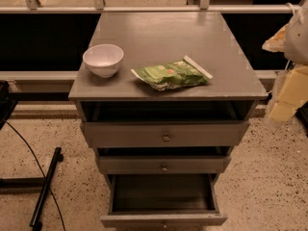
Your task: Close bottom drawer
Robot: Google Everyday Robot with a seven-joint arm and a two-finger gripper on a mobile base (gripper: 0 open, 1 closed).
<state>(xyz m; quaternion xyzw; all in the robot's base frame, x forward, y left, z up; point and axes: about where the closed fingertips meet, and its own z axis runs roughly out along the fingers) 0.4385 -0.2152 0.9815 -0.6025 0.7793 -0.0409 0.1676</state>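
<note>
The grey cabinet [163, 88] stands in the middle of the camera view with three drawers. The bottom drawer [163, 219] is pulled far out towards me. Its empty inside [161, 191] shows, and its front lies along the lower edge of the picture with the knob barely in view. The middle drawer [163, 165] and the top drawer [164, 134] stick out a little, each with a small round knob. My gripper [284, 102] hangs at the right edge, beside the cabinet's top right corner. It is well above and to the right of the bottom drawer and touches nothing.
A white bowl [103, 59] and a green snack bag [171, 74] lie on the cabinet top. A black stand with a cable [45, 186] lies on the speckled floor at the left. A railing and a dark wall [43, 37] run behind the cabinet.
</note>
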